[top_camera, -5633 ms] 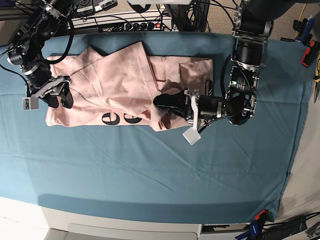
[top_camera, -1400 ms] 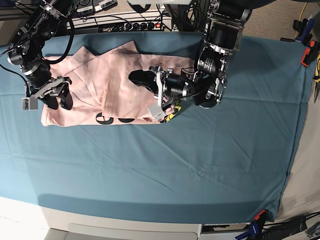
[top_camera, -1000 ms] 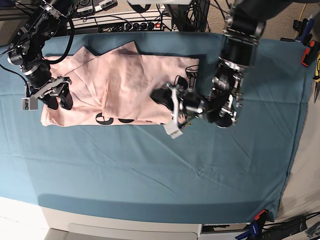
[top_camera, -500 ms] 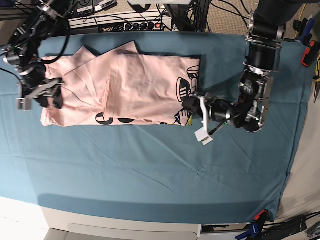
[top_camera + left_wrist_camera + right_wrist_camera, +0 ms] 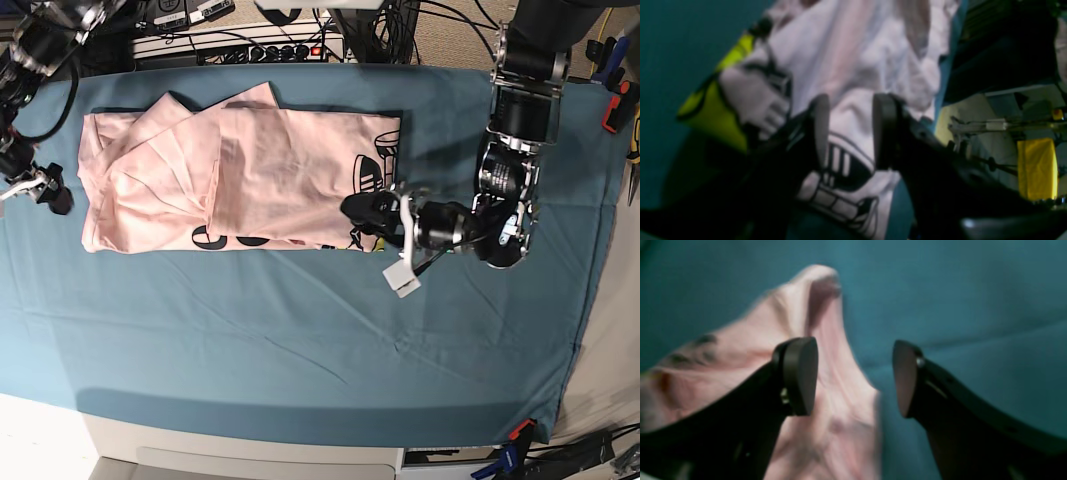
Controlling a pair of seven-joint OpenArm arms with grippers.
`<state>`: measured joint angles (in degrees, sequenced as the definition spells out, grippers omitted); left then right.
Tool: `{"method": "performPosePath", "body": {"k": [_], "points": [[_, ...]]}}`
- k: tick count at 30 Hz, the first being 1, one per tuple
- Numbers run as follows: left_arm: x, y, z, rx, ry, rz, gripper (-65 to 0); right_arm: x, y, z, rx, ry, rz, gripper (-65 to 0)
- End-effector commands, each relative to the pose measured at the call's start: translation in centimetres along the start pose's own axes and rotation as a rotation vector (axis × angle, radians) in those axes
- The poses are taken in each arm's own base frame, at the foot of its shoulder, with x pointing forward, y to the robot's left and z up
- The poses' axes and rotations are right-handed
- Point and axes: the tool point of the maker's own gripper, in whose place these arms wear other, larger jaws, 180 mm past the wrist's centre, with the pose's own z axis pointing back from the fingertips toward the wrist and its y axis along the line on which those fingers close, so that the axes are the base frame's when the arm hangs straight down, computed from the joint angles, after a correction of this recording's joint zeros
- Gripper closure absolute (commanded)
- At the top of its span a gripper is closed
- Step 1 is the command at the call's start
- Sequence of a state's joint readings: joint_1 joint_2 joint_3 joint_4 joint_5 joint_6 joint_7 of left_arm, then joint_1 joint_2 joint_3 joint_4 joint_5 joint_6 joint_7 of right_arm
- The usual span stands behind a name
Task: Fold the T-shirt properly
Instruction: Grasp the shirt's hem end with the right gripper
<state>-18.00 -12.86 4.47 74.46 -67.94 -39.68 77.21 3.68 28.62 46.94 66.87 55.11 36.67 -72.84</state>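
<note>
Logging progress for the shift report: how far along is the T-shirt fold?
Partly done: the T-shirt lies in a long band with layers folded over. In hand: nothing; the left gripper is open at its printed end, the right gripper open beside the other. Crosswise folds remain.

1. No whole word, brand name or number can be read in any of the three views.
2. The pale pink cotton T-shirt (image 5: 240,175) carries black print along its lower folded edge in the base view. Only two or three rounded letter shapes (image 5: 228,239) show there, cut off by the fold, so they spell nothing readable.
3. At the shirt's right end the print is a black-outlined drawing with stripes (image 5: 840,166) and a yellow patch (image 5: 711,110), seen blurred in the left wrist view. It looks like a picture, not lettering.
4. The right wrist view shows only faint dark smudges (image 5: 690,350) on the pink fabric, too blurred to read.
</note>
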Motion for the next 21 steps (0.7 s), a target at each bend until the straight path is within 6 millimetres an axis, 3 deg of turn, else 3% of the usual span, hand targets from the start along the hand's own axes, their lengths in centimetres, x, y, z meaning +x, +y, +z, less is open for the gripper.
{"method": "performPosePath", "body": {"k": [1, 5, 11, 17, 21], "points": [[2.5, -0.7, 0.6, -0.011, -0.053, -0.056, -23.3, 1.9, 0.1, 0.3, 0.031, -0.032, -0.002, -35.5], [3.1, -1.1, 0.7, -0.013, -0.063, -0.081, -23.3, -0.9, -0.3, -2.3, 0.103, 0.061, -0.131, -35.5], [3.6, -1.8, 0.0, -0.033, -0.075, -0.085, -23.3, -5.6, 0.7, -4.9, 0.135, 0.243, -0.132, -35.4], [3.6, -1.8, 0.0, -0.034, -0.075, -0.084, -23.3, -7.4, 1.7, -5.6, 0.143, 0.341, -0.080, -35.4], [3.6, -1.8, 0.0, -0.034, -0.075, -0.085, -23.3, -7.4, 1.7, -5.6, 0.143, 0.345, -0.079, -35.4]]}}
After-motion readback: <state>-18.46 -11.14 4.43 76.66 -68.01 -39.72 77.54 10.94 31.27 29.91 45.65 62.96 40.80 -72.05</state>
